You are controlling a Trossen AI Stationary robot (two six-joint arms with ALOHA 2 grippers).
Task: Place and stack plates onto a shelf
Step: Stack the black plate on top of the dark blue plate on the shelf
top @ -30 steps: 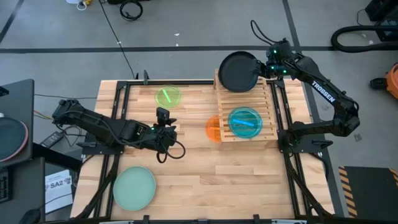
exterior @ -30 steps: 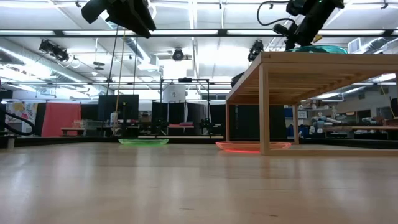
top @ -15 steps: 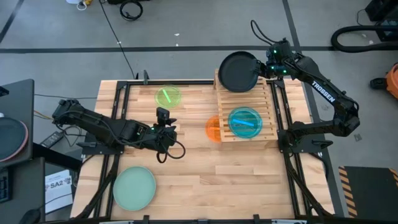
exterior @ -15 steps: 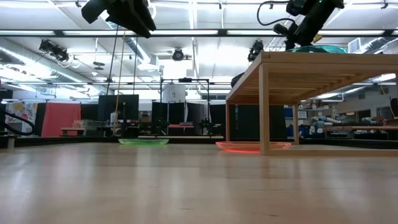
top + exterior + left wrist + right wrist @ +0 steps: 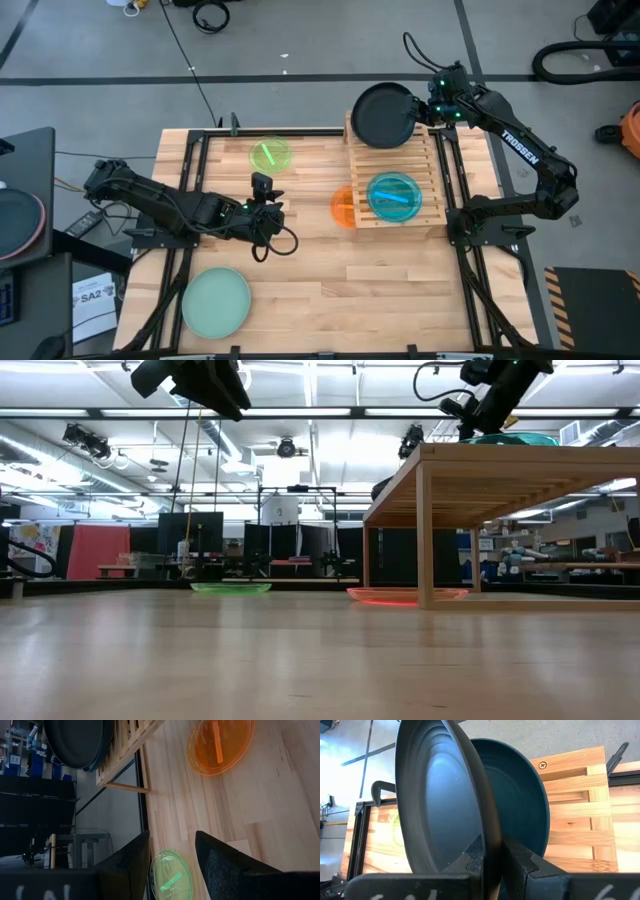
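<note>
The right gripper (image 5: pixel 424 107) is at the far end of the shelf (image 5: pixel 425 165), its fingers (image 5: pixel 522 862) pinched on the rim of the black plate (image 5: pixel 381 114), which the right wrist view shows tilted up on edge, with the dark teal plate (image 5: pixel 527 805) lying just behind it on the shelf's slats. From above, the black plate covers the far end of the shelf and overhangs its far edge; whether it touches the plate beneath cannot be told. The cyan plate (image 5: pixel 393 196) lies flat on the near end of the shelf, well apart from the black one. The orange plate (image 5: pixel 341 206) rests on the tabletop (image 5: pixel 330 290) at the shelf's near left corner, partly tucked under it; the low view shows it on the boards beside the shelf's leg (image 5: pixel 425 535). The green plate (image 5: pixel 269 155) lies on the tabletop near the far edge, left of the shelf. The mint green plate (image 5: pixel 215 302) sits in the tabletop's near left corner. The left gripper (image 5: pixel 262 183) hangs above the middle of the tabletop, between the green plate and the mint green one, its fingers (image 5: pixel 225 865) partly open and holding nothing; past them the left wrist view shows the green and orange plates on the boards
</note>
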